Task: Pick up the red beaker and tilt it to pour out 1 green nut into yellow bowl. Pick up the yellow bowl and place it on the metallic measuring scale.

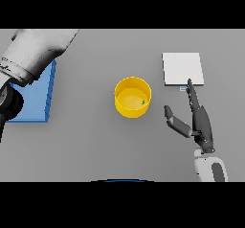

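Pouring looks finished: what seems a green nut (143, 102) lies in the yellow bowl (132, 97). Our right hand (198, 119), fingers straight and apart, waits right of the bowl, below the scale (182, 68); next we must grasp the bowl.

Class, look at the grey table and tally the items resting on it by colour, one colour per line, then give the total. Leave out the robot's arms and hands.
Yellow: 1, the yellow bowl
Green: 1, the green nut inside the bowl
White: 1, the measuring scale
Blue: 1, the blue tray, partly hidden by the left arm
Total: 4
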